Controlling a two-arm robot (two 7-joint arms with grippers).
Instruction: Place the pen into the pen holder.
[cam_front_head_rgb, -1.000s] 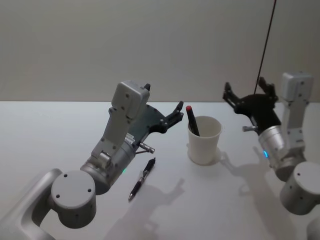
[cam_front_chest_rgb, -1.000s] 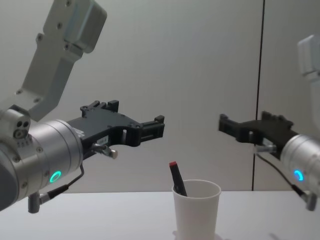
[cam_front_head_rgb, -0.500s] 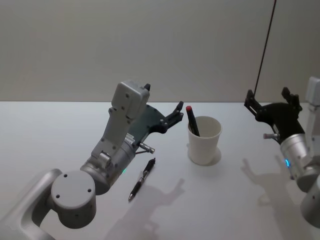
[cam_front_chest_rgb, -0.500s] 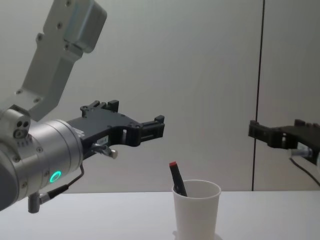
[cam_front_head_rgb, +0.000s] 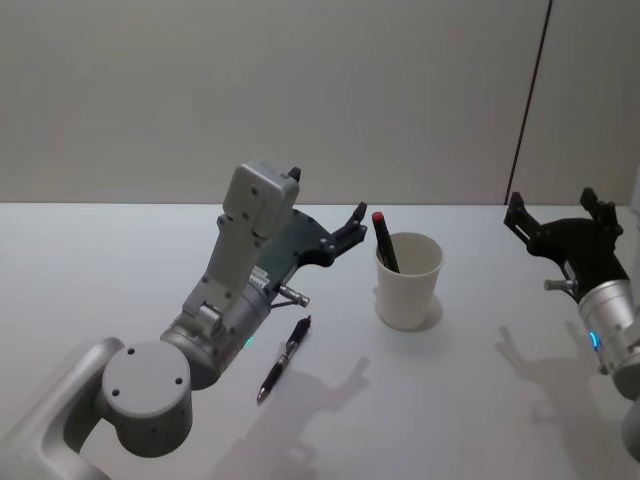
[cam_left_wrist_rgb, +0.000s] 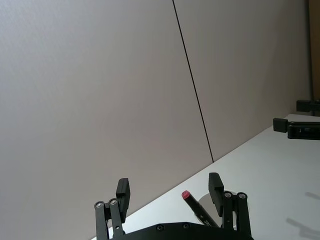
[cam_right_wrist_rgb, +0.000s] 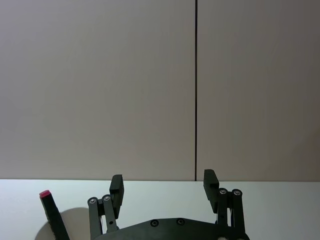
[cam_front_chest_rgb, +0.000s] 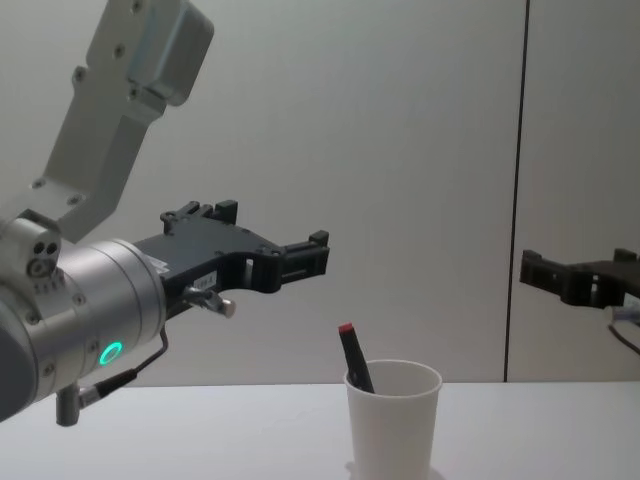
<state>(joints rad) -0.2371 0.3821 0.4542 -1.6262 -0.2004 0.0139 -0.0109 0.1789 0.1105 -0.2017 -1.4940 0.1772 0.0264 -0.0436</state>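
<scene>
A slim black pen (cam_front_head_rgb: 284, 358) lies on the white table (cam_front_head_rgb: 80, 270), below my left arm and left of the pen holder. The pen holder, a white paper cup (cam_front_head_rgb: 408, 282) (cam_front_chest_rgb: 393, 418), stands upright. Inside it leans a black pen with a red end (cam_front_head_rgb: 381, 238) (cam_front_chest_rgb: 352, 354) (cam_left_wrist_rgb: 192, 201) (cam_right_wrist_rgb: 51, 212). My left gripper (cam_front_head_rgb: 352, 225) (cam_left_wrist_rgb: 169, 190) (cam_front_chest_rgb: 315, 257) hovers open and empty just left of the cup's rim. My right gripper (cam_front_head_rgb: 552, 205) (cam_right_wrist_rgb: 163, 184) (cam_front_chest_rgb: 572, 279) hangs open and empty well to the right of the cup.
A plain wall with a dark vertical seam (cam_front_head_rgb: 528, 100) runs behind the table. The table surface lies bare but for the loose pen around the cup and towards the front.
My right gripper has drawn back to the right, away from the cup, over the last second. The left arm, the cup and both pens have stayed put.
</scene>
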